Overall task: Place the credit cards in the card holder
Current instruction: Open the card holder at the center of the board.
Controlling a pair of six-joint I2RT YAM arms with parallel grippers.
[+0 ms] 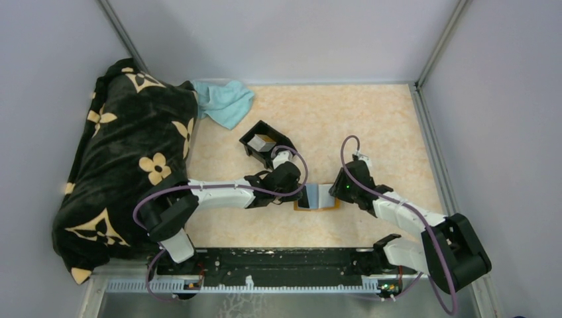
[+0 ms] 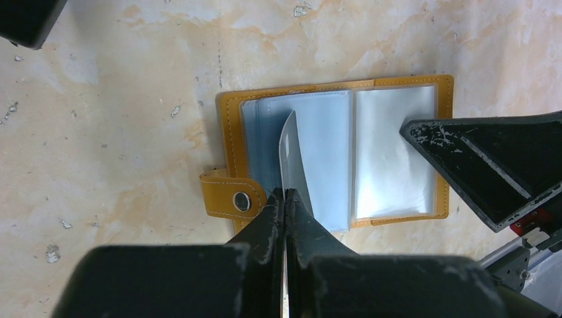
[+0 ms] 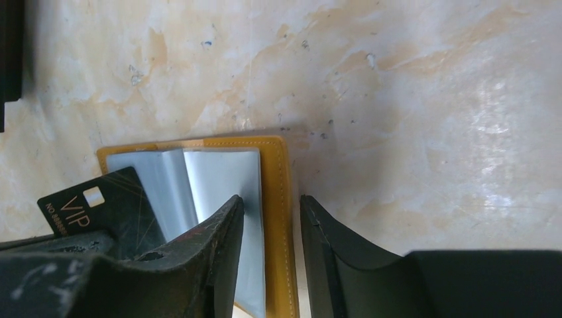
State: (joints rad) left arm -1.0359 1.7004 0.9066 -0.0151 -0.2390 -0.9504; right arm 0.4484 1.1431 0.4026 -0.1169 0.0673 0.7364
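found holder [image 2: 228, 132] lying open on table [image 1: 384, 132], about centre in top view, clear sleeves up, tab [image 2: 232, 195] at 8 o'clock in left wrist view.

noted left gripper [image 2: 285, 193] on 9 o'clock side of holder, jaws pressed together, pinching near end of card [image 2: 291, 152]. saw it edge-on from left wrist, dark-faced with "vip" lettering from right wrist. held tilted up over left page, far end close to the sleeves. could not tell whether touching them or already at a slot mouth.

noted right gripper [image 3: 270, 197] on 3 o'clock side, jaws spread, gripping nothing. one finger over right page, the other over bare table, orange rim under the gap. could not tell whether pressing down or hovering.

spotted tray [image 1: 248, 136] at 11 o'clock from holder, with pale second card [image 1: 264, 141] inside.

judged step in hand as insertion of the dark card: brought over the holder, not yet seated. judged next move to call for laying card flatter, squaring its leading edge to a sleeve mouth, then sliding in slowly. could not make out which way the sleeves opened. probably also called for right gripper to pin the holder against skating on the table.
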